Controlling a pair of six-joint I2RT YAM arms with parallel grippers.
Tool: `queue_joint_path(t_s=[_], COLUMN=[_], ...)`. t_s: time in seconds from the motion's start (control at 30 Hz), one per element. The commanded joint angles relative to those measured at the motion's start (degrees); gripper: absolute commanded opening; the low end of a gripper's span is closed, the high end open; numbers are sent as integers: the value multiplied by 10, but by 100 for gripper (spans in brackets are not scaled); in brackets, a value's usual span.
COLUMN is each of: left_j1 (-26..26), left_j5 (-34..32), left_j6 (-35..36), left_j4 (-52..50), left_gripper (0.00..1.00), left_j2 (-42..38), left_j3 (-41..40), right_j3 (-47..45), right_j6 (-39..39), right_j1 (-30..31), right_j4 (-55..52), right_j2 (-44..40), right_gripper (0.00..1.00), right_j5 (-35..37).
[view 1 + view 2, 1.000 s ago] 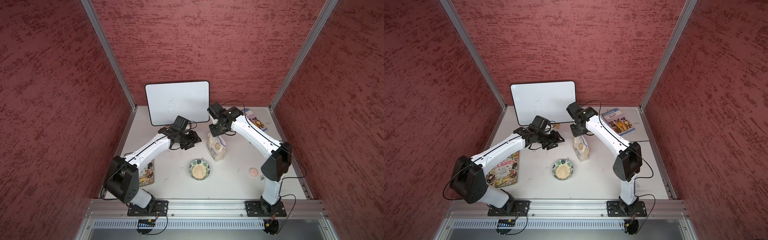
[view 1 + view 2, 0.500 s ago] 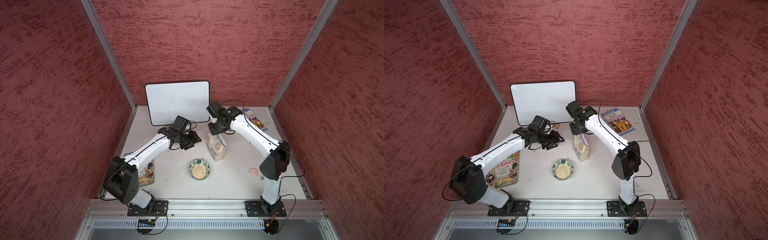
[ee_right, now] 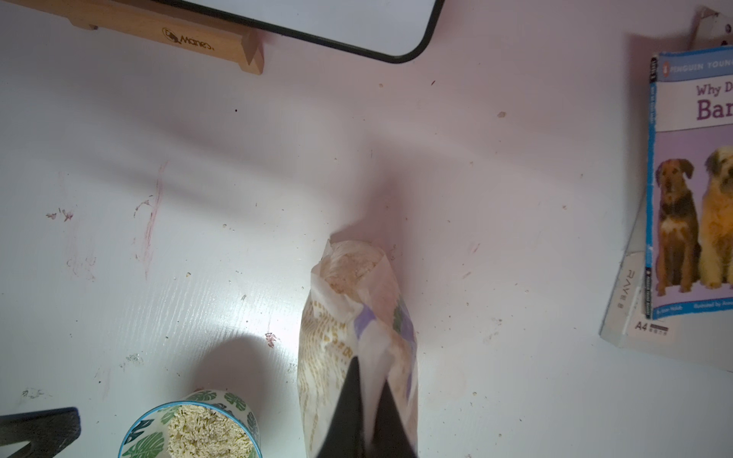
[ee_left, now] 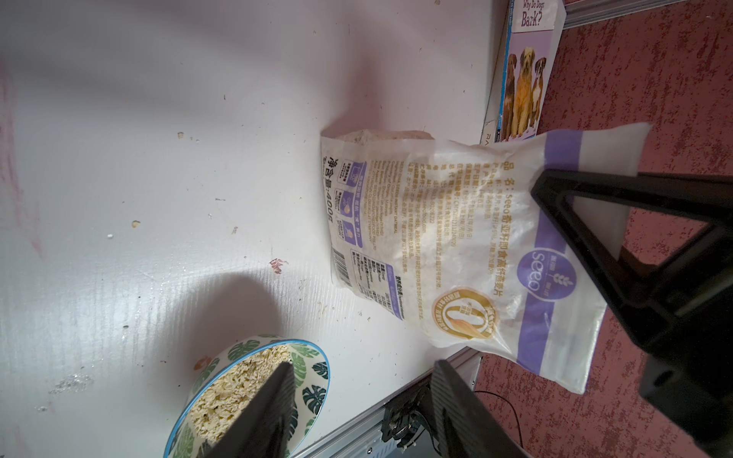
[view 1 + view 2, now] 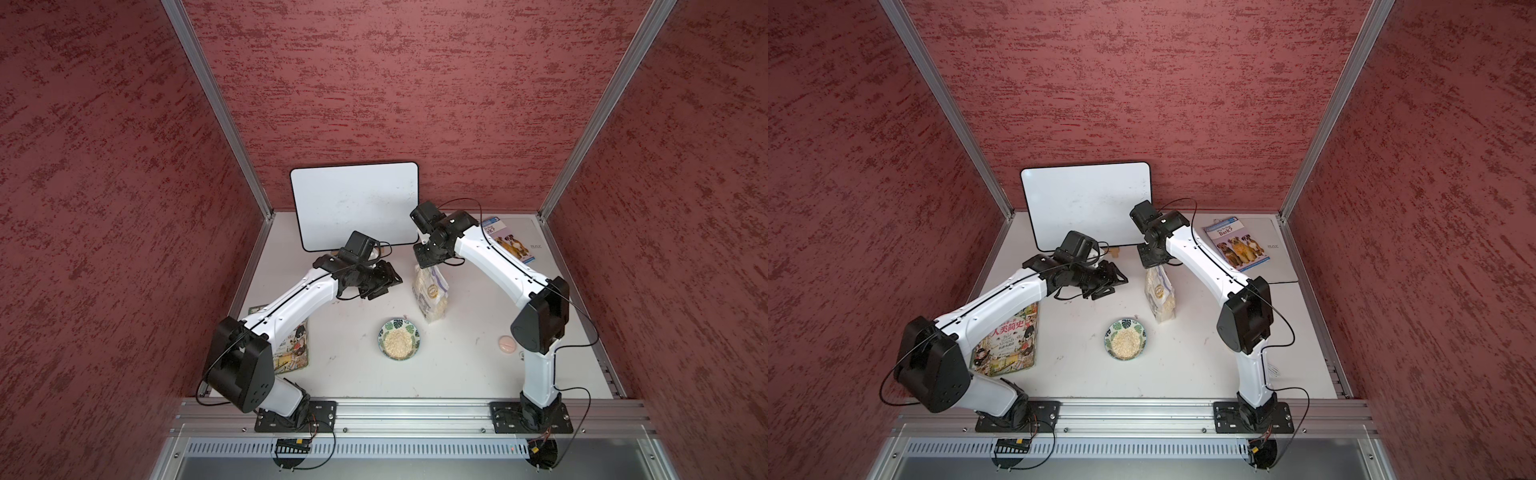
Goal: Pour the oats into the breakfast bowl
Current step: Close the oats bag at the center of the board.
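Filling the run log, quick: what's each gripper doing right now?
Left gripper: open, empty.
Right gripper: shut on the oats bag top.

right fingers (image 3: 351, 400) edged slightly inward, right elbow (image 5: 540, 320) drawn in

clear oats bag (image 5: 431, 296) stands near the leaf-patterned bowl (image 5: 399, 340), which holds pale flakes.
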Motion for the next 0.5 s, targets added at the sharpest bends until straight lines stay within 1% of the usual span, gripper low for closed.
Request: queue_joint_path(t_s=[0.0,0.03,0.1,0.17,0.27,0.47], left_j1=[-4,-4,-4,-4,-4,-4], left_j5=[-3,-3,-4,-3,-3,-1], left_j6=[0,0,0,0,-1,-1], left_j4=[-1,-1,1,2,3,2], left_gripper=[58,58,58,58,58,58], left_j2=[-12,-12,-11,-11,-10,-9], left_j3=[1,1,1,1,1,2], right_j3=[12,15,18,22,34,62], right_j6=[1,0,0,2,2,-2], right_j1=[-6,-6,-6,-7,-7,-10], right_j4=[16,15,13,16,15,8], right_j2=[-1,0,2,5,17,43], right_gripper=[0,0,21,30,29,20], right_j5=[11,7,4,5,10,12])
